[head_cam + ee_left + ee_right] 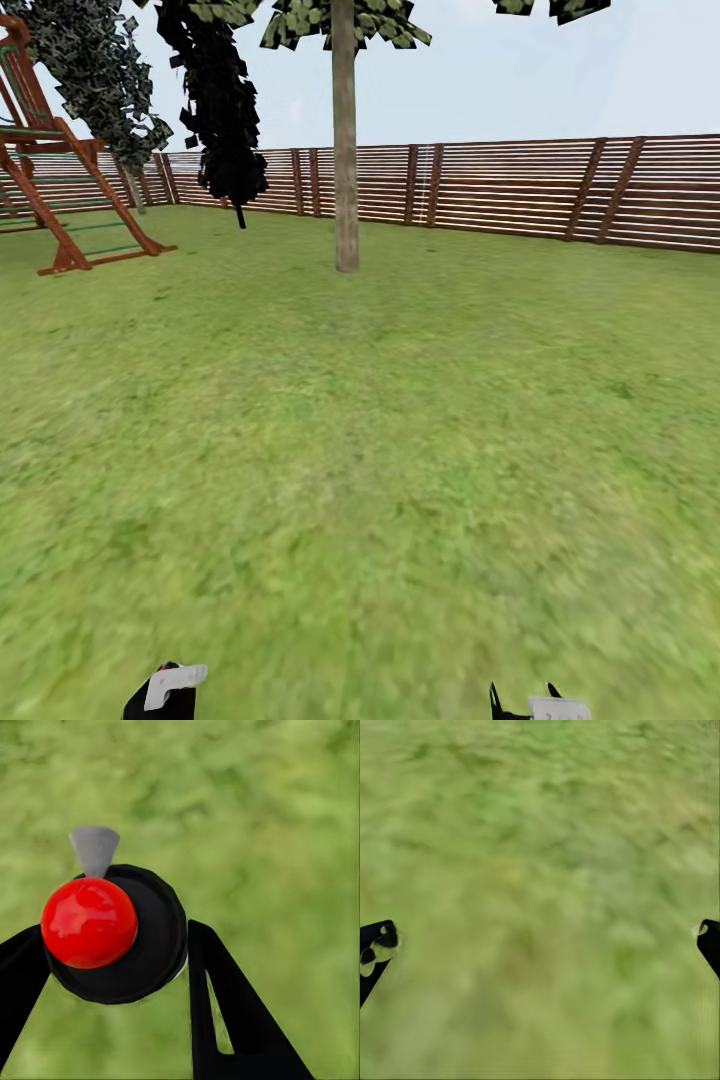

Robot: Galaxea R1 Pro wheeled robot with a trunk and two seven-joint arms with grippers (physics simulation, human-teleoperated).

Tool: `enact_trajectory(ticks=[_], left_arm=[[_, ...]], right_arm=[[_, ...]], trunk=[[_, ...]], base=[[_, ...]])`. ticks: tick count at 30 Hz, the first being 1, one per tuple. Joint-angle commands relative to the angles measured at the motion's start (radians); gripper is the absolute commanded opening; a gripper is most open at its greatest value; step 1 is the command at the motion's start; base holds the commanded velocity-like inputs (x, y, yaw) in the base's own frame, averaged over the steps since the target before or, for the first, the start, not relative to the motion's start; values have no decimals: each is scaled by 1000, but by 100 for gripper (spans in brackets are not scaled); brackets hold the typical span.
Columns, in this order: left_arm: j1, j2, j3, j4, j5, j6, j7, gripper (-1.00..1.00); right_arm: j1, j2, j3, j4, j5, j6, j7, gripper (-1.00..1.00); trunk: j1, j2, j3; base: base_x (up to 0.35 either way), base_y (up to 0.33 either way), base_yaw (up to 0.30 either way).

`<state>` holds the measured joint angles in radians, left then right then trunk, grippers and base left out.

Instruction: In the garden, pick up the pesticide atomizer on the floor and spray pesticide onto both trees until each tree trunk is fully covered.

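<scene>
Left gripper (112,960) clamps pesticide atomizer (112,934), long axis toward lawn (400,450); right gripper (540,945) spread. Tree trunk (346,150) stands ahead.

atomizer (120,937): dark round body seen end-on, red cap, pale grey nozzle, clamped between the left gripper's (112,967) black fingers above grass
tree (346,140): thick pale mottled trunk, nearly upright on the lawn before the fence

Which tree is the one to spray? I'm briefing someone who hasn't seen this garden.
Find the brown slatted fence along the back of the lawn. The tree trunk stands alone on the grass in front of it, near the middle. It is thick, pale and bare, unlike the thin-stemmed dark-leaved tree to its left.
</scene>
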<state>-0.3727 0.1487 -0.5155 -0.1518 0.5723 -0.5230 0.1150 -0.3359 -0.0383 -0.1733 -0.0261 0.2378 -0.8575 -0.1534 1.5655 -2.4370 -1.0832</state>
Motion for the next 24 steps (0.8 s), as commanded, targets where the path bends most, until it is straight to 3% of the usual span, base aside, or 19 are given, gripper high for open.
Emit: enact_trajectory(ticks=[1, 24], left_arm=[[0, 0, 0, 0, 0, 0, 0, -100], [0, 0, 1, 0, 0, 0, 0, -100]], right_arm=[[0, 0, 0, 0, 0, 0, 0, 100], [0, 0, 0, 0, 0, 0, 0, 100]], trunk=[[0, 0, 0], [0, 0, 0]], base=[[340, 0, 0], [340, 1, 0]])
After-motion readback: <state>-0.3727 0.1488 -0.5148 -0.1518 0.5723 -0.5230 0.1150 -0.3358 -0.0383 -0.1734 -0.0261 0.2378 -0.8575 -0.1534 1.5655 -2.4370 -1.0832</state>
